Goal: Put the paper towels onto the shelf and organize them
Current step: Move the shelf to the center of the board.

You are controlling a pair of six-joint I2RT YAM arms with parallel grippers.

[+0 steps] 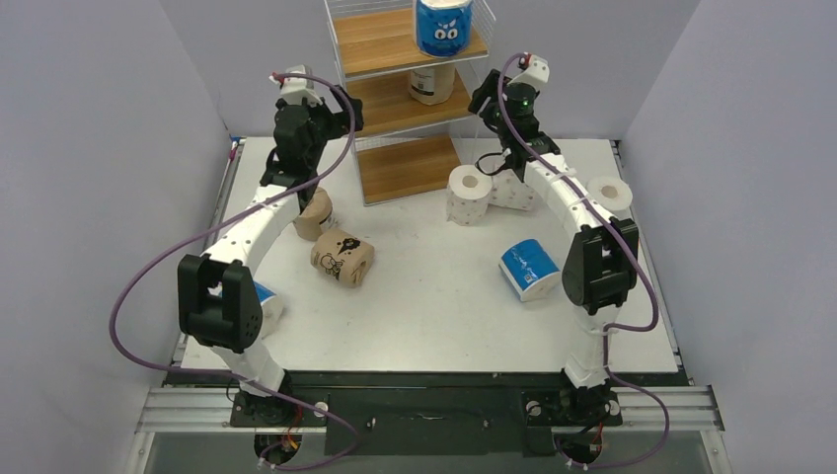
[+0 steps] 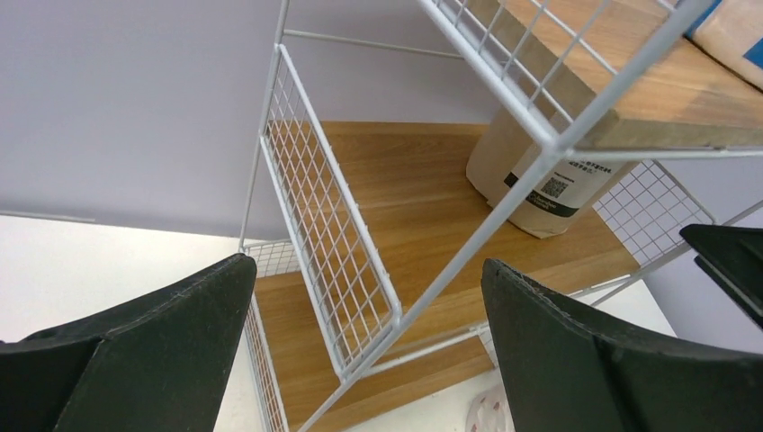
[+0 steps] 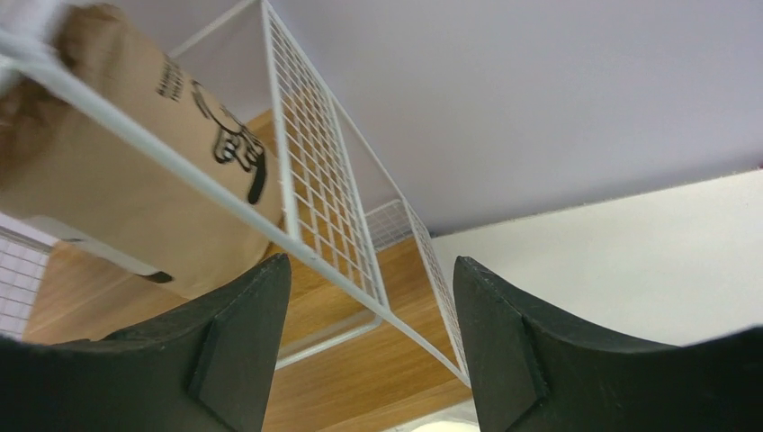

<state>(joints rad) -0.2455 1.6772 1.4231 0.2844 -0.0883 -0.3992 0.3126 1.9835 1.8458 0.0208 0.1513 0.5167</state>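
- Left arm's black elbow block (image 1: pixel 219 301) sits closest in the overhead view. Beyond it, the left pincer (image 1: pixel 342 111) and right pincer (image 1: pixel 487 99) flank the three-tier shelf of light brown boards in white wire (image 1: pixel 405 168), one on each side of its middle tier.
- Two of the nine rolls are on the shelf: a blue printed roll (image 1: pixel 442 27) on the top board and a tan-brown wrapped roll (image 1: pixel 431 84) on the middle board, both upright.
- Seven rolls lie on the white table (image 1: pixel 434 326).
  - Three are white: an upright one (image 1: pixel 468 193), one beside it (image 1: pixel 513 193), and one at 3 o'clock (image 1: pixel 612 195).
  - Two are tan: one lying on its side (image 1: pixel 342 257) and one half under the left forearm (image 1: pixel 314 214).
  - Two are blue: one on the right (image 1: pixel 530 269) and one tucked under the left elbow (image 1: pixel 265 301).
- The upright white roll stands near the right pincer, at 6 o'clock from it, with its core axis vertical. The right arm is the nearer one, so this roll is probably its easiest next pick.
- In the left wrist view the jaws are spread wide and hold nothing. The shelf fills the frame ahead, with the tan roll at 2 o'clock.
- In the right wrist view the jaws stand moderately apart and are also empty. The tan roll sits at 10 o'clock behind the wire frame.
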